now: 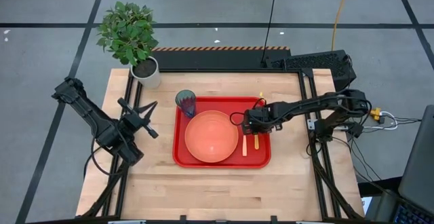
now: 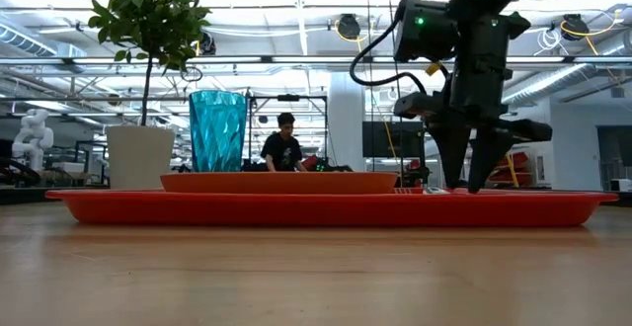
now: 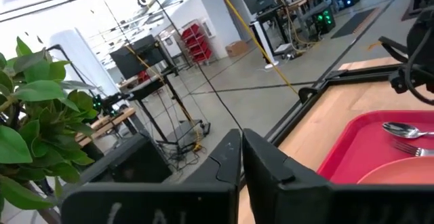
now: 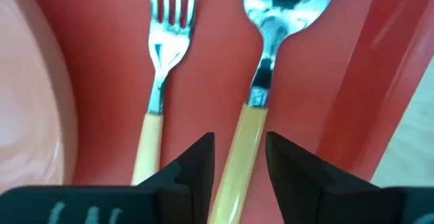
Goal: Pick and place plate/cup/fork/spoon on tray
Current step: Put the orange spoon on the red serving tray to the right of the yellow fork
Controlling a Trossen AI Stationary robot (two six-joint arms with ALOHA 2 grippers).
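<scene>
The red tray [image 1: 183, 157] lies in the middle of the table. The salmon-orange plate [image 1: 211, 136] rests flat in it, and the teal cup [image 1: 186, 103] stands upright in the tray's far left corner. The fork [image 4: 157, 81] and the spoon [image 4: 261, 68] lie side by side on the tray floor right of the plate. My right gripper [image 4: 241, 157] points down over the spoon, open, one finger on each side of its tan handle; no touch shows. My left gripper [image 3: 241, 159] is shut and empty, left of the tray [image 1: 144, 119].
A white pot with a green plant [image 1: 146, 71] stands at the table's far left corner. The tray's raised right rim [image 4: 380, 81] runs close beside the spoon. Bare wood shows along the near edge [image 1: 217, 190]. A person [image 2: 283, 148] sits in the room behind.
</scene>
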